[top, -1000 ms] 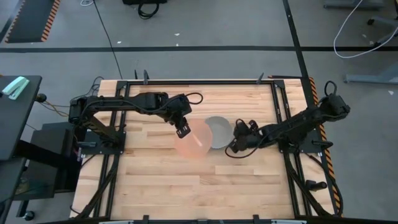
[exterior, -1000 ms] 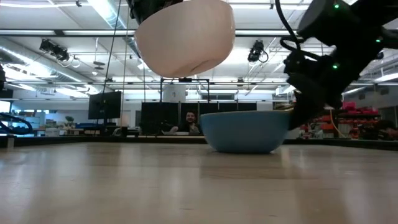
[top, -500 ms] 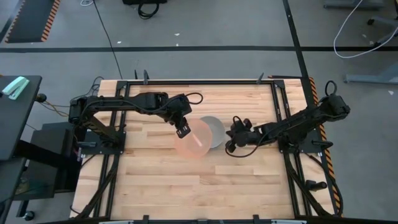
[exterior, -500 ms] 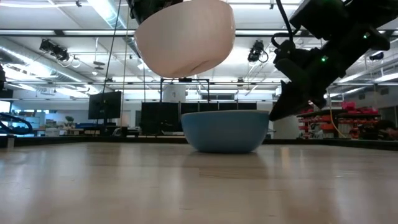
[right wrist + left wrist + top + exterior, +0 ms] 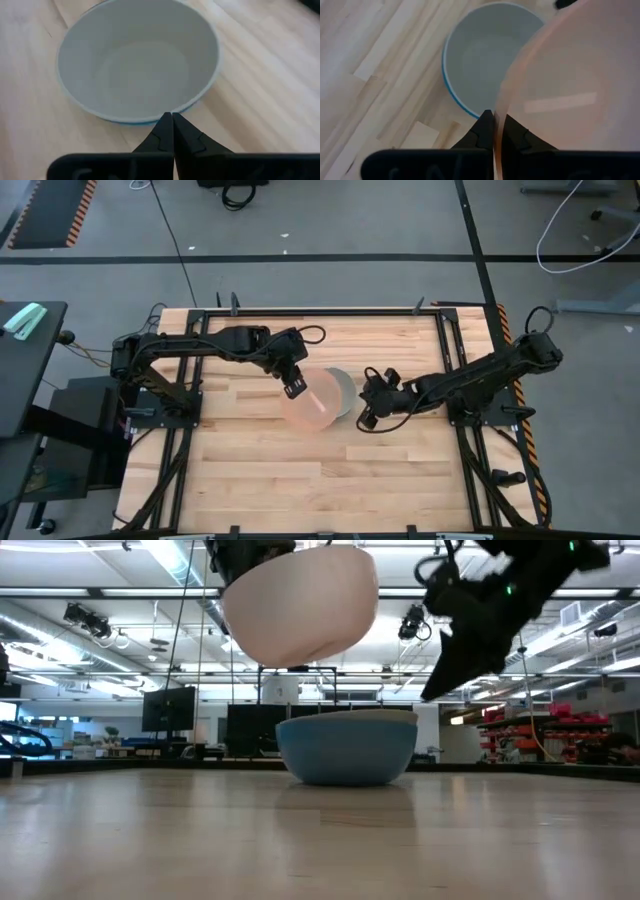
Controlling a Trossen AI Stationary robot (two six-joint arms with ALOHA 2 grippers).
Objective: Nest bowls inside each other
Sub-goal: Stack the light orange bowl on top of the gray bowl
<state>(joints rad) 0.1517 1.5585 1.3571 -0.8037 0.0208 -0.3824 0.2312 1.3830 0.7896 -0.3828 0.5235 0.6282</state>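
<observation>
My left gripper [image 5: 293, 388] is shut on the translucent salmon-pink bowl [image 5: 312, 406], which hangs in the air near the table's middle [image 5: 298, 605]. Below it and a little to the right, the blue bowl [image 5: 347, 750] stands on its base. It is pale grey-white inside. The pink bowl partly covers this bowl from above. My right gripper [image 5: 362, 405] is shut, with its tips [image 5: 167, 120] at the right side of the blue bowl's rim. My left gripper pinches the pink bowl's rim [image 5: 498, 112], one finger [image 5: 484, 127] outside the wall and one [image 5: 514, 134] inside. It comes from above and the table's left. The bowl is lifted clear, mouth up and slightly tilted. My right gripper has its shut tips at the blue bowl's rim [image 5: 150, 121]. I cannot tell whether they touch.
The wooden table [image 5: 250, 470] has open surface toward the near edge and around the bowls. A black metal frame [image 5: 450, 350] borders the table's sides. Beyond the far edge, the low view shows a room with monitors [image 5: 168, 710] and a seated person [image 5: 303, 735].
My right gripper has moved toward the table's left with shut fingers and has risen somewhat. The blue bowl has slid left along the table, farther under the raised pink bowl.
</observation>
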